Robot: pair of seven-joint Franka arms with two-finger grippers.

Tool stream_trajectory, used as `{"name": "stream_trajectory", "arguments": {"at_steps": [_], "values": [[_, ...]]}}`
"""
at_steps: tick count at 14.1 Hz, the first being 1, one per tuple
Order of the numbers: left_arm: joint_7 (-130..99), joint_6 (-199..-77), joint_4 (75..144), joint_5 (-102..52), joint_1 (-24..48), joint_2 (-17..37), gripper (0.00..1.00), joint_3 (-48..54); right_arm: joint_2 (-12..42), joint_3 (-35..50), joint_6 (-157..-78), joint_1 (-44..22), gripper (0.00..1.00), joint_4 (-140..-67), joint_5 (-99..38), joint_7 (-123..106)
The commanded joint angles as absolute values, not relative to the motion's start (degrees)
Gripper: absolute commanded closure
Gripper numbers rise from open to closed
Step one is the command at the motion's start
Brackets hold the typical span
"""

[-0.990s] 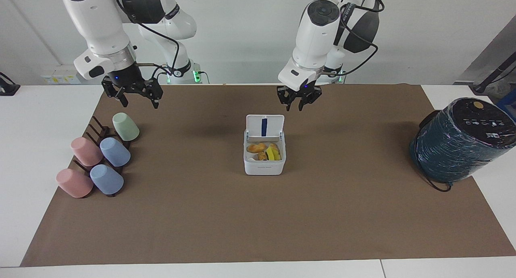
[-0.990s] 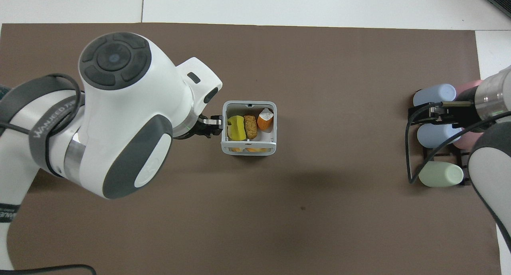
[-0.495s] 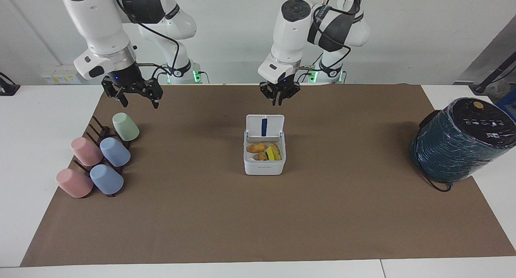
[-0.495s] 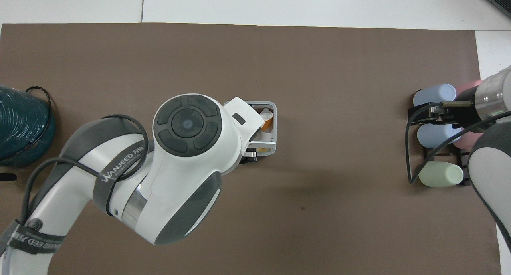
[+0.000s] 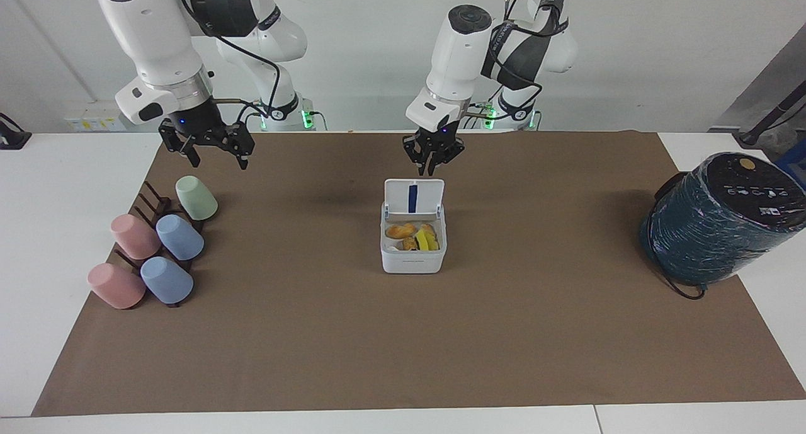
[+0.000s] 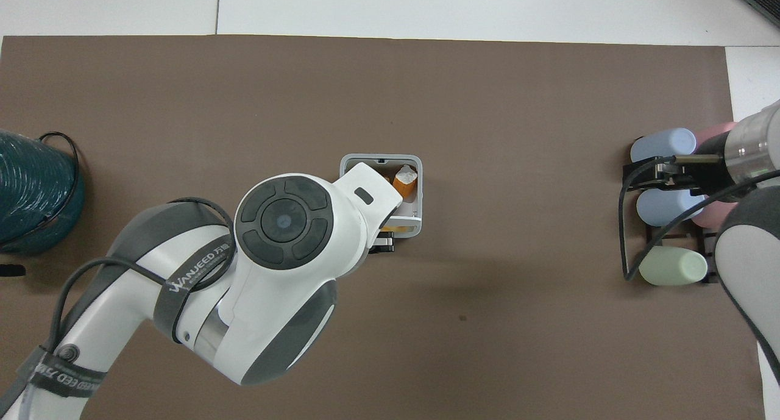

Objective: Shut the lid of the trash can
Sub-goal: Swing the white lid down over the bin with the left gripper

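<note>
The white trash can stands mid-table on the brown mat, with food scraps inside. Its lid stands upright on the side nearer the robots, and its blue inner strip faces away from them. My left gripper hangs just above the lid's top edge, slightly toward the robots, with its fingers slightly apart and holding nothing. In the overhead view the left arm covers much of the trash can, and the gripper peeks out by the lid. My right gripper waits, open and empty, over the cup rack; it also shows in the overhead view.
Several pastel cups lie on a dark rack toward the right arm's end. A large dark teal cylinder with a black top sits at the left arm's end, with a cable by its base.
My left gripper swung from beside the can, toward the left arm's end, to above the lid's top edge, then lowered a little. The lid and the right arm have not moved.
</note>
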State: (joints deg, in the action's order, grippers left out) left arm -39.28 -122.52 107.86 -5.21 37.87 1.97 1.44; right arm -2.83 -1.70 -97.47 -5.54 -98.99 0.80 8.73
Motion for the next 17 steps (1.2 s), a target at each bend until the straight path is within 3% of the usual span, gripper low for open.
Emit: {"name": "stream_trajectory", "arguments": {"at_steps": [1, 11, 17], "values": [[-40.52, -131.11, 110.92, -7.37, 38.50, 2.10, 0.79, 0.79, -4.04, -1.41, -97.12, -4.66, 0.00, -100.02, -0.44, 7.29], [-39.99, -145.02, 110.39, -7.56, 37.18, 8.17, 0.87, 0.70, -4.04, -1.41, -97.12, -4.66, 0.00, -100.02, -0.44, 7.29], [-39.81, -150.81, 109.25, -7.47, 36.48, 14.58, 0.88, 0.70, -4.04, -1.41, -97.12, -4.66, 0.00, -100.02, -0.35, 7.29]]}}
